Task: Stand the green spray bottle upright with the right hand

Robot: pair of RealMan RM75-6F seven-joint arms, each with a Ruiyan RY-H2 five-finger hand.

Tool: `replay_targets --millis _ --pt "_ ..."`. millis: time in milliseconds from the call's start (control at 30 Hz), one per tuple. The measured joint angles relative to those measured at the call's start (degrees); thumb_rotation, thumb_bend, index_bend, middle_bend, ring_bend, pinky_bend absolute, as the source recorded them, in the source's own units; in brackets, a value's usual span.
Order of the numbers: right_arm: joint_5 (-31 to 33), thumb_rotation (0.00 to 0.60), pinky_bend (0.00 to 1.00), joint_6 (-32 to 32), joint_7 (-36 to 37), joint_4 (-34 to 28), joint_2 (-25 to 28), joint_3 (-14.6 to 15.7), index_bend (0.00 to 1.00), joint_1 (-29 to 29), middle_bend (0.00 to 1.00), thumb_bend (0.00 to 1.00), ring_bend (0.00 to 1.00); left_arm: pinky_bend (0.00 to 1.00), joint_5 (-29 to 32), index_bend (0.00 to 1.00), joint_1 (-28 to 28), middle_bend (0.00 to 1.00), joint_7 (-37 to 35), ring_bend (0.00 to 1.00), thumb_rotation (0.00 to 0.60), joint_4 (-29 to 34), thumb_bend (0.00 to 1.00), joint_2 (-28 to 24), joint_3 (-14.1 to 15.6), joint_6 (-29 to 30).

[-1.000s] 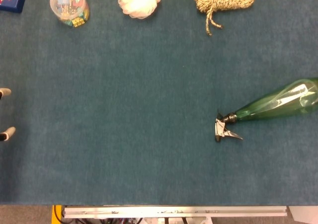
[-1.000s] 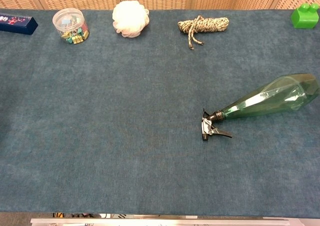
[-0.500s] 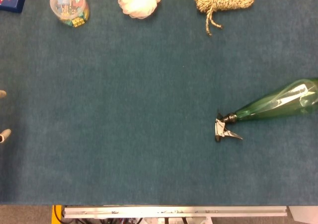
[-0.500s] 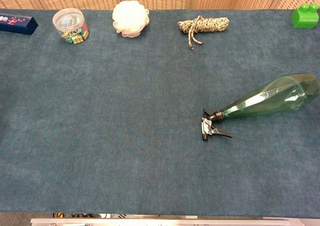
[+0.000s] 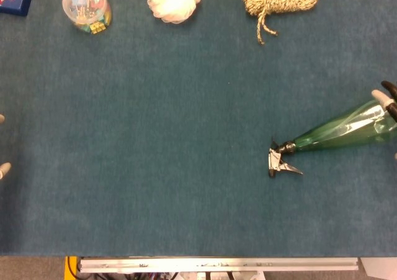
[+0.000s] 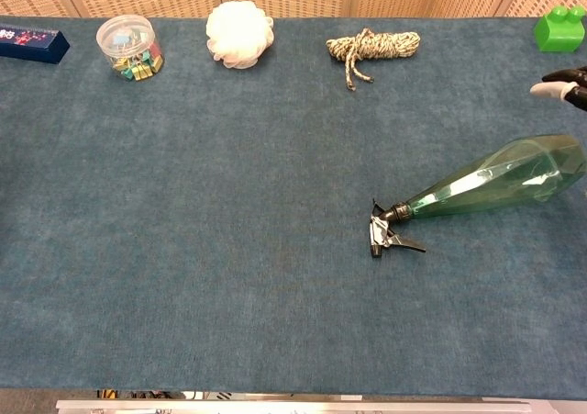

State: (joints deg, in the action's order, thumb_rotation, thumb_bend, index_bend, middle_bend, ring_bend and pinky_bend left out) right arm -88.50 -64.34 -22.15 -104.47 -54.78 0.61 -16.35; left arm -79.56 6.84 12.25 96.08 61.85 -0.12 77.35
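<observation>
Reach phase: bottle not yet gripped.
Green spray bottle (image 6: 495,183) lies flat near the desk's right edge, nozzle toward the middle; right hand (image 6: 561,87) shows only fingertips at that edge, posture cannot be told; gripping and standing upright remain.

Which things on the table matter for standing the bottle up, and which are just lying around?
Job: green spray bottle, lying on its side; right hand.
Lying about: clip jar, white pouf, rope bundle, green block, blue box.
</observation>
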Motion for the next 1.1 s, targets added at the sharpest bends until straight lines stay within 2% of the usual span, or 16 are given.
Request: replay_targets --millis 267,667,867,1100 --pt "10.78 0.600 0.08 5.74 -15.12 -4.07 -0.80 -1.31 0.06 -3.92 0.04 0.00 0.00 0.00 0.20 0.27 -0.08 0.06 -0.05 0.00 0.600 0.20 0.00 -0.38 0.01 -0.01" --pt "22.03 0.600 0.08 9.28 -29.76 -5.72 -4.68 -0.35 0.06 -9.00 0.04 0.00 0.00 0.00 0.30 0.27 -0.44 0.07 -0.03 0.00 0.600 0.62 0.00 -0.72 -0.05 0.64" --pt "26.67 0.600 0.08 8.97 -35.52 -5.77 -7.41 0.97 0.06 -11.42 0.04 0.00 0.00 0.00 0.40 0.27 -0.55 0.07 -0.06 0.00 0.600 0.74 0.00 -0.88 -0.07 0.74" --pt "28.43 0.600 0.08 8.46 -37.13 -3.94 -10.48 2.49 0.06 -13.22 0.04 0.00 0.00 0.00 0.52 0.27 -0.55 0.08 -0.07 0.00 0.600 0.84 0.00 -1.01 -0.07 0.63"
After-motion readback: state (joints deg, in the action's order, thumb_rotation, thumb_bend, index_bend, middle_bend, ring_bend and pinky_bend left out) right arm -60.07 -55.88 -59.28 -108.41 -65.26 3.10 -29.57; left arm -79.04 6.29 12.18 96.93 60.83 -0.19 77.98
